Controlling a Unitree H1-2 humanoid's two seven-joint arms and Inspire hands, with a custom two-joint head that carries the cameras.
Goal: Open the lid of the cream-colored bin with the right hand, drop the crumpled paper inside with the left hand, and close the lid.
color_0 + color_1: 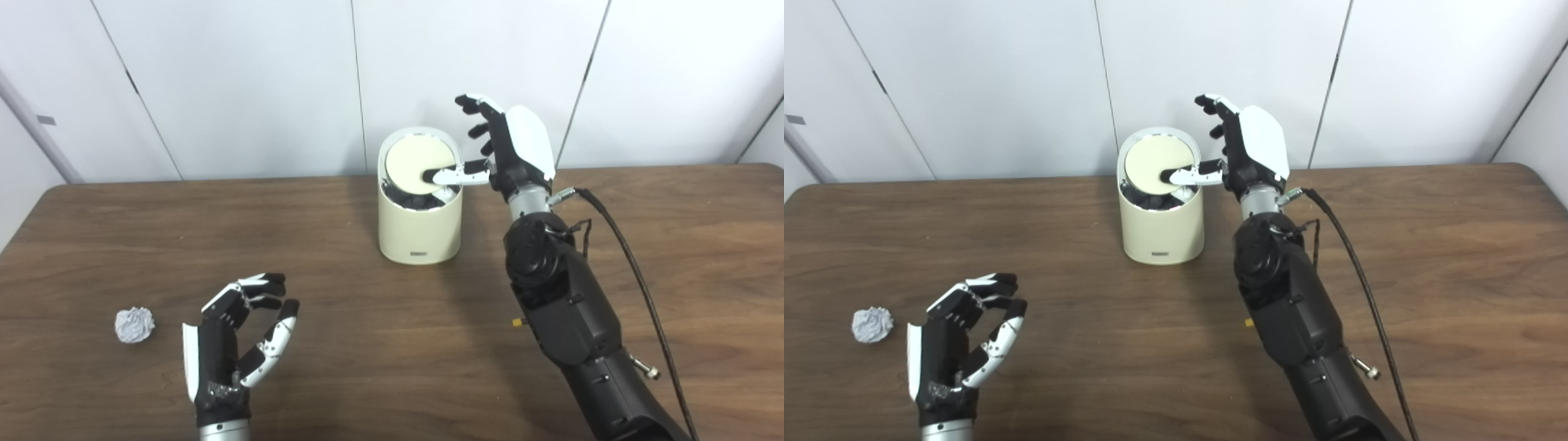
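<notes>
The cream-colored bin [419,229] stands at the table's back centre. Its round lid [415,165] is tilted up toward the wall, and a dark opening with a black liner shows under its near edge. My right hand [505,150] is beside the bin's right rim, fingers spread upward, with its thumb laid across the lid's near right part. The crumpled paper [135,324] lies on the table at the front left. My left hand [242,340] hovers to the right of the paper, apart from it, fingers curled loosely and holding nothing.
The brown wooden table [380,343] reaches both picture sides. A white panelled wall stands right behind the bin. A black cable [637,275] runs along the right forearm down to the bottom right.
</notes>
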